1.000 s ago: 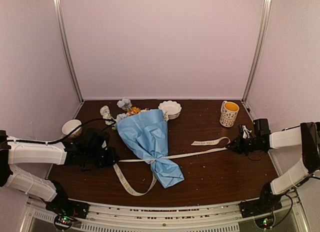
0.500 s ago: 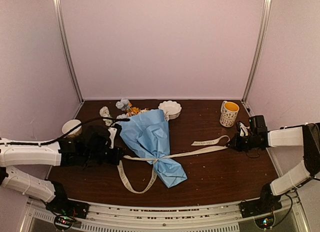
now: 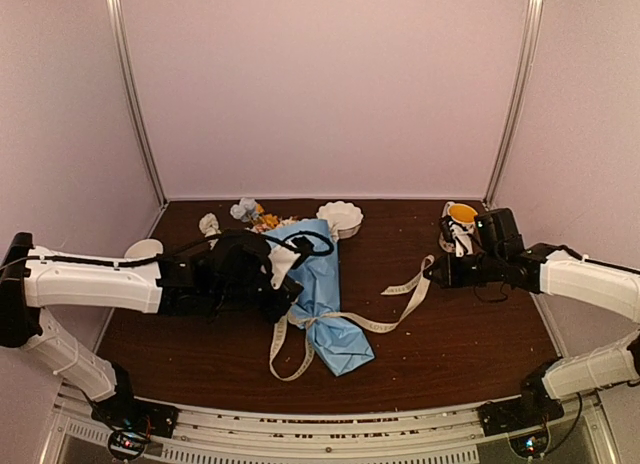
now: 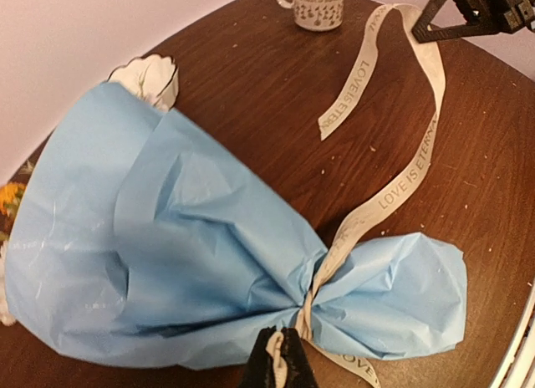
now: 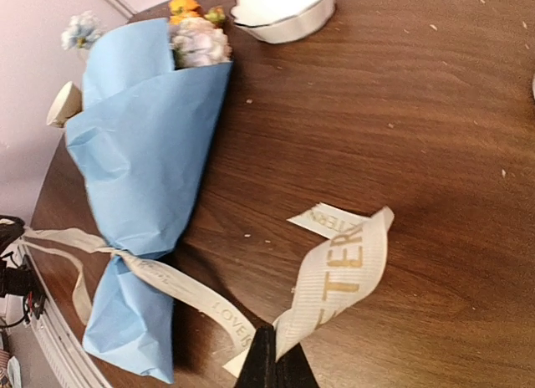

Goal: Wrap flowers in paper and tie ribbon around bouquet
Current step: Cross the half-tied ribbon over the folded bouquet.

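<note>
Ribbon tying is in hand on the dark brown wooden bench [image 3: 470,334]. The bouquet [image 3: 318,284], a cone of thin light-blue paper [image 4: 192,254], lies on its side near the middle. Its wide mouth points toward the far-left corner and its crumpled tail toward the near edge. The artificial flowers [image 5: 199,38], with orange, pale pink and pale blue blooms, poke out of that mouth. The flat cream fabric ribbon [image 4: 407,172], printed with gold lettering, is cinched round the cone's narrow waist, where the paper gathers into pleats.

The left gripper [image 4: 280,354] is clenched on the ribbon right beside that waist, and a loose loop trails from there toward the near edge. The right gripper [image 5: 272,359] is clenched on the other strand well out toward the right edge, above the wood, with the short free end curling past it. I judge the arms hold opposite strands to go on with the tying. The wrapping looks done, and no finished bow shows yet.

A white scalloped ceramic bowl [image 3: 352,224] sits near the far edge, just beside the cone's mouth and perhaps touching it; nothing shows inside. A speckled mug with a yellow interior [image 4: 318,10] stands near the far-right corner, its contents hidden. A small cream cup [image 3: 143,248] sits by the left edge, partly behind the left arm.
</note>
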Tool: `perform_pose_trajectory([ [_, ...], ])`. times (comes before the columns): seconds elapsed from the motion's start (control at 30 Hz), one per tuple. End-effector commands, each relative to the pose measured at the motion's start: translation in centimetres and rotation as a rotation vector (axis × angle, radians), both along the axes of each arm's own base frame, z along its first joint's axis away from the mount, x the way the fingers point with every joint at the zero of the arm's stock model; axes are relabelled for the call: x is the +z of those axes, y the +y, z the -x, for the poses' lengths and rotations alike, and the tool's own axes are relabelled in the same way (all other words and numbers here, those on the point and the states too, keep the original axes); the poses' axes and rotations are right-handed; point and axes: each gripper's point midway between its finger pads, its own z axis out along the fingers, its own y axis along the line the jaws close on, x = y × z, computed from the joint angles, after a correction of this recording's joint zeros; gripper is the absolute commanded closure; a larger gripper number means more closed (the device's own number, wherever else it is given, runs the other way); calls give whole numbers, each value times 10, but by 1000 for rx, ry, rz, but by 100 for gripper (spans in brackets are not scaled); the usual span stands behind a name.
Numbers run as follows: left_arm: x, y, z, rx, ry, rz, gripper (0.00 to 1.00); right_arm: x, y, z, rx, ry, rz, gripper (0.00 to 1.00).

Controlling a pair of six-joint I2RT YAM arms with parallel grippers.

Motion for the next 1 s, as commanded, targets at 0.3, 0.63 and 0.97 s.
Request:
perform_pose_trajectory([
  [0.3,26,-51,6,-174,-227,55,100,134,123,9,347,-273,-101,100],
  [0.63,2,-36,28,-148,-270,107,100,146,252,34,608,-274,-119,98],
  [0.97,-1,-24,35,-152,-273,118,100,114,317,59,750,-182,-61,67],
])
